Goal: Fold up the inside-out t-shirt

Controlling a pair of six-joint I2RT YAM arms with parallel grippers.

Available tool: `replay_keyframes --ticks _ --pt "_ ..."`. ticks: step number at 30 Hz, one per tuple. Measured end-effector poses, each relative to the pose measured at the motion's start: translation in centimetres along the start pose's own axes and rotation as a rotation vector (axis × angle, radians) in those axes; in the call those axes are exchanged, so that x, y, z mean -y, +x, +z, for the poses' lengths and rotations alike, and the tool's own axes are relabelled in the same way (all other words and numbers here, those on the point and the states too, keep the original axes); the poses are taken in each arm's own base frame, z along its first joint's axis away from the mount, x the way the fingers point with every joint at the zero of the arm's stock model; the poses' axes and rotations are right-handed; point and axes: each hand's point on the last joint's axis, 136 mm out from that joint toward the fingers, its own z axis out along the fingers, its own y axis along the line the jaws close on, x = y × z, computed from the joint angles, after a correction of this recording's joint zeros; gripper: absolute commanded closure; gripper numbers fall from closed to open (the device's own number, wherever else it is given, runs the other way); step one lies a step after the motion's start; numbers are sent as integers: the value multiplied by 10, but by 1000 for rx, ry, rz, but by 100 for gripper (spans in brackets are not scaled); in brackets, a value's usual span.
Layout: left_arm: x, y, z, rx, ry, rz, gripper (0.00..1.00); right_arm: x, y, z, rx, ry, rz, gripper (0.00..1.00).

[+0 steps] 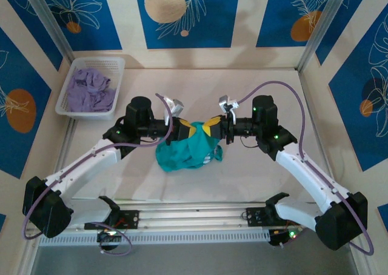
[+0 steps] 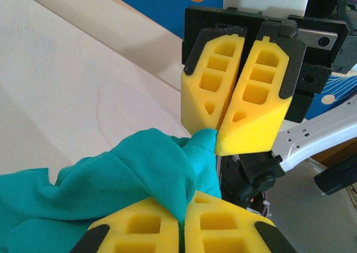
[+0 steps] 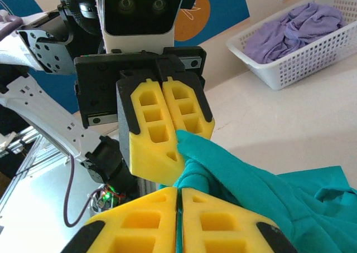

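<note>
Here, the left gripper (image 1: 183,131) and the right gripper (image 1: 213,127) are facing each other tip to tip over the middle of the table (image 1: 254,87), each clenching a pinch of the teal t-shirt (image 1: 183,154). The two pinches are sitting just beside one another, so only a short run of cloth is spanning the gap. The rest of the shirt is hanging below the fingers and pooling toward the near edge; bunched as it is, its long axis probably cannot be read. Neither arm is nearer, since both are gripping. Any spreading move is likely turning on drawing the grippers apart, sideways, along the line joining them.
</note>
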Motion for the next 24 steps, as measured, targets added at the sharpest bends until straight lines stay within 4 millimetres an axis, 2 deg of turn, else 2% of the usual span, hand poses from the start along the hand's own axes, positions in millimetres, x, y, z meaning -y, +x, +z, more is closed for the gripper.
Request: replay_keyframes --ticks 3,10,20,24 --pt "0 0 0 0 0 0 89 -1 0 0 0 -2 5 100" --pt "0 0 0 0 0 -3 79 -1 0 0 -1 -7 6 100" --pt "0 0 -1 4 -7 -4 77 -4 -1 -10 6 16 -1 100" --pt "1 -2 -4 12 -17 7 82 -3 -2 -15 12 31 -4 100"
